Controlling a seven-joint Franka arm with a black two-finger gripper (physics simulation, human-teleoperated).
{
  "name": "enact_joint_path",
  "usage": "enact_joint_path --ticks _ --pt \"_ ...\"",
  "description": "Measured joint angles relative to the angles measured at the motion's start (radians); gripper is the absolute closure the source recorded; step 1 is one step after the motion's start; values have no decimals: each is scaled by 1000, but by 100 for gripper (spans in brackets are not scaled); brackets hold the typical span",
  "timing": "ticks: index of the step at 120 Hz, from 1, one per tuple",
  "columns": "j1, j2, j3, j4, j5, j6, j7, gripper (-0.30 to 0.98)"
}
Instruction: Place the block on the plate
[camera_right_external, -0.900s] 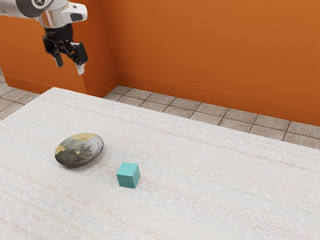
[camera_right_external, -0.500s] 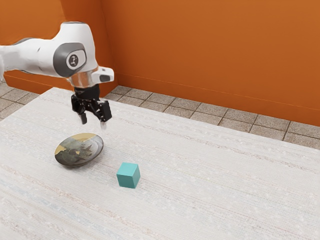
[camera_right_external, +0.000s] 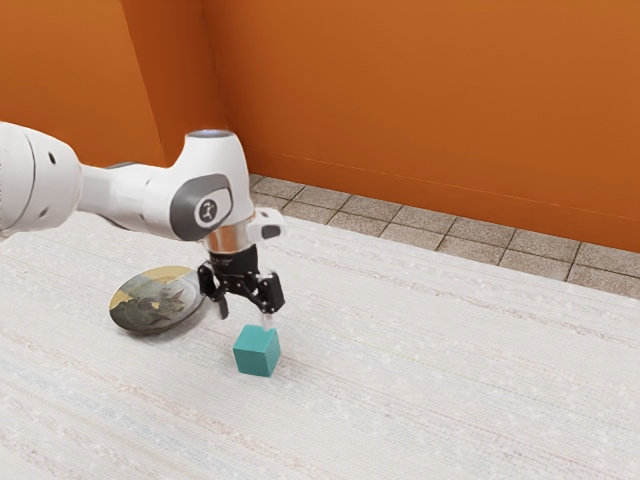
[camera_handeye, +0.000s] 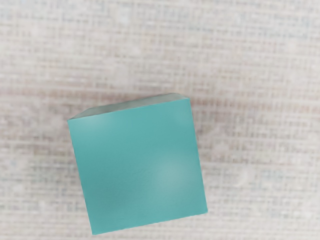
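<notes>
My gripper (camera_right_external: 246, 318) is open just above the teal block, its two black fingers spread apart with nothing between them. The block (camera_right_external: 257, 352) rests on the table in the exterior view, below the fingertips and a little toward that view's right. Seen from the hand, the block (camera_handeye: 140, 167) shows its flat top face, turned slightly. A round plate (camera_right_external: 155, 302) with a grey, dark and yellow pattern lies on the exterior view's left of the block, apart from it; the gripper stands close to its edge in that view.
The table (camera_right_external: 450, 390) has a whitish, woven-looking top and reaches past the block toward the exterior view's right. An orange wall (camera_right_external: 430, 110) and a tiled floor (camera_right_external: 400, 222) lie beyond its far edge.
My arm has come down and toward the exterior view's right, from high above the table's far corner to just above the block. Block and plate have stayed in place.
</notes>
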Motion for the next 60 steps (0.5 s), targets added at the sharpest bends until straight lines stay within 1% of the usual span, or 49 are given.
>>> enact_joint_path --ticks 27,60 --pt "-1 56 1 -8 -9 104 -34 0" --pt "15 133 0 15 -19 156 -52 0"
